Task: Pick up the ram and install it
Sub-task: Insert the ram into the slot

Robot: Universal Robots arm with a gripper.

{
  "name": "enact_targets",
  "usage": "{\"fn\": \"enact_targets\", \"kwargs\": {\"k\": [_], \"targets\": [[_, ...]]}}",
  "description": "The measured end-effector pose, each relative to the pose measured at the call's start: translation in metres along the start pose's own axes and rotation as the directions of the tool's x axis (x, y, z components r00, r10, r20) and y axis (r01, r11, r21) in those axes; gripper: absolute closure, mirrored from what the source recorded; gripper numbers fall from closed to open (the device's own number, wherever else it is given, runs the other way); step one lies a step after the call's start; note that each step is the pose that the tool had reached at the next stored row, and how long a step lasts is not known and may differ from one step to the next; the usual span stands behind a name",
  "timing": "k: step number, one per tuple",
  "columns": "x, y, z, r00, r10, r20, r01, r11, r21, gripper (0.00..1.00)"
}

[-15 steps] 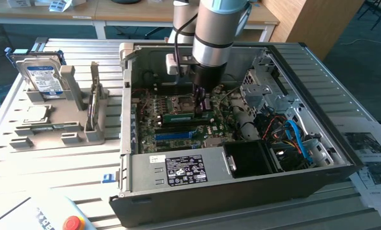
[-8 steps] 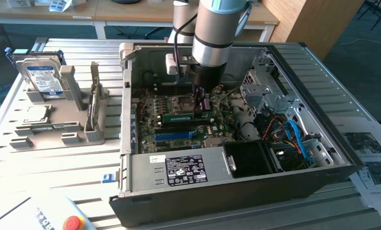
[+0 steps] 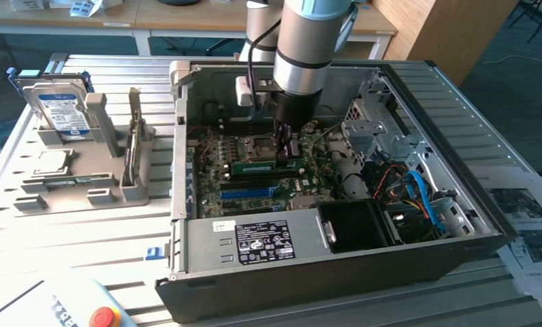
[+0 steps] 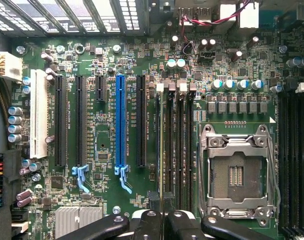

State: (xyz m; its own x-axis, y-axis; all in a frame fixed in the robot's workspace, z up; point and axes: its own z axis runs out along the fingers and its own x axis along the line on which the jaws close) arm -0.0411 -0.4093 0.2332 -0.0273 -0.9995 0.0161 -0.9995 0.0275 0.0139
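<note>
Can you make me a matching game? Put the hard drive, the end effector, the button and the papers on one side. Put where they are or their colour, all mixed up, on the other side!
Things:
1. hard drive
2. end effector
3. button
4. papers

Place or colour:
a. red
b. inside the case, above the board
c. standing in the grey holder
d. beside the case, at the exterior view's right

Pairs: 1-c, 2-b, 3-a, 4-d

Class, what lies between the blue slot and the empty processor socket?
A long black slot and the bank of memory slots, seen in the wrist view.
</note>
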Motion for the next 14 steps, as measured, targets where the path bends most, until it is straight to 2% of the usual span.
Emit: {"fn": "enact_targets", "kwargs": {"k": [4,9,14], "targets": [[0.0000,-0.0001,0.0000,1.0000,0.000,0.0002,0.000,1.0000,-0.0006,0.88],[0.0006,-0.0007,0.0000,1.0000,0.000,-0.0001,0.000,0.9999,-0.0100,0.88],[0.0007,-0.0007,0.0002,1.0000,0.000,-0.0001,0.000,0.9999,-0.0104,0.88]]}}
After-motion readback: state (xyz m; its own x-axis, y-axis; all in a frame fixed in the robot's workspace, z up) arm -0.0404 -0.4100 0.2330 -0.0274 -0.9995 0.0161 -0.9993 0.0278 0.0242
